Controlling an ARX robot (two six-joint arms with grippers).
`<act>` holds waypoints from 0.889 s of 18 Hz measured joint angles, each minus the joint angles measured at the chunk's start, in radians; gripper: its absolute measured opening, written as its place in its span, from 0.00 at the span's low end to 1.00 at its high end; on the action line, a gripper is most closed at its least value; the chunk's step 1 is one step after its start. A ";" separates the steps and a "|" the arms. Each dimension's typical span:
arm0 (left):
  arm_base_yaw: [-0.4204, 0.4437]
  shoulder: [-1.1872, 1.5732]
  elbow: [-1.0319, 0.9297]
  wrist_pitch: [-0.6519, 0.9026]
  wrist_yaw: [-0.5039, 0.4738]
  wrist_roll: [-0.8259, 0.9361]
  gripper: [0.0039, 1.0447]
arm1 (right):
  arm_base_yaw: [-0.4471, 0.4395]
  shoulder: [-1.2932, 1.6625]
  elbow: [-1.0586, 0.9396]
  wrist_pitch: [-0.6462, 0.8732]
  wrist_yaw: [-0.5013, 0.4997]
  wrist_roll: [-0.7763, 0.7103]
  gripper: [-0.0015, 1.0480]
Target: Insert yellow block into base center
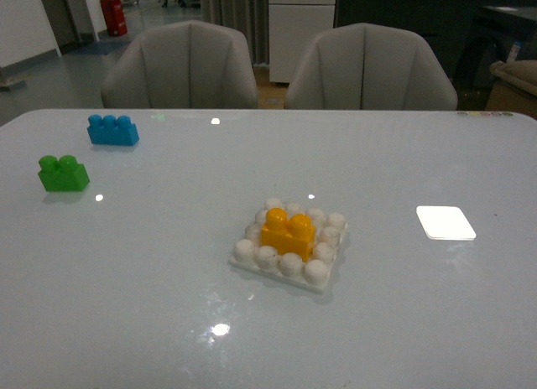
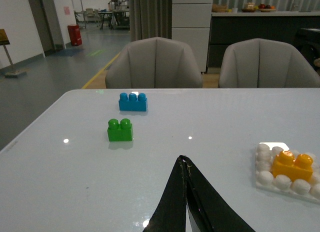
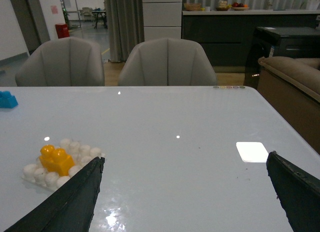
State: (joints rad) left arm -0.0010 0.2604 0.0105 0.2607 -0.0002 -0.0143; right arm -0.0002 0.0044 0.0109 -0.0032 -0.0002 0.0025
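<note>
The yellow block (image 1: pixel 288 231) sits seated in the middle of the white studded base (image 1: pixel 252 258), on the table's centre. It also shows in the left wrist view (image 2: pixel 292 165) on the base (image 2: pixel 265 177), and in the right wrist view (image 3: pixel 56 160) on the base (image 3: pixel 31 170). Neither arm shows in the front view. My left gripper (image 2: pixel 183 159) is shut and empty, above the bare table left of the base. My right gripper (image 3: pixel 185 162) is wide open and empty, above the table right of the base.
A green two-stud brick (image 1: pixel 62 173) and a blue three-stud brick (image 1: pixel 112 130) lie at the far left. A flat white card (image 1: pixel 445 222) lies to the right of the base. Two grey chairs (image 1: pixel 180 66) stand behind the table.
</note>
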 joint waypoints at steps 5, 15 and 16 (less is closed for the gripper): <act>0.000 -0.076 0.000 -0.077 0.000 0.000 0.01 | 0.000 0.000 0.000 0.000 0.000 0.000 0.94; 0.000 -0.251 0.001 -0.264 0.000 0.000 0.01 | 0.000 0.000 0.000 0.000 0.000 0.000 0.94; 0.000 -0.251 0.001 -0.264 0.000 0.000 0.01 | 0.000 0.000 0.000 0.000 0.000 0.000 0.94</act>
State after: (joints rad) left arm -0.0010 0.0093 0.0113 -0.0032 -0.0006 -0.0143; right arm -0.0002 0.0044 0.0109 -0.0029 -0.0002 0.0025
